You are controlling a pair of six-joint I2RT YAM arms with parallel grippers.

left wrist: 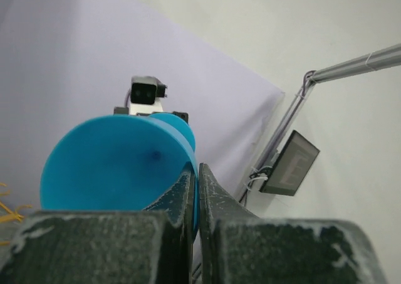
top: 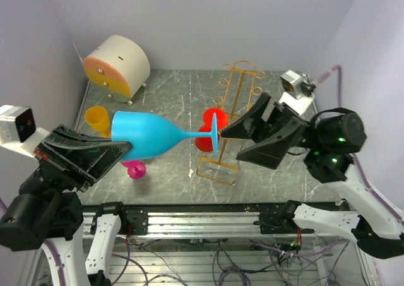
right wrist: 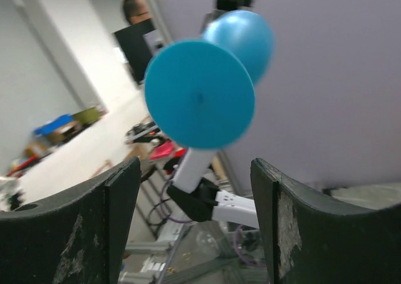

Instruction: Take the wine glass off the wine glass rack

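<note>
A blue wine glass lies horizontal in the air, bowl to the left and round foot to the right, just left of the golden-orange wire rack. My left gripper is shut on the rim of its bowl; in the left wrist view the fingers pinch the blue wall at the gripper. My right gripper is open, level with the foot and apart from it. In the right wrist view the foot floats above the open gripper.
A red glass sits at the rack's left side, behind the blue foot. A pink glass and a yellow cup stand on the marble tabletop near the left arm. A round drawer box is at the back left.
</note>
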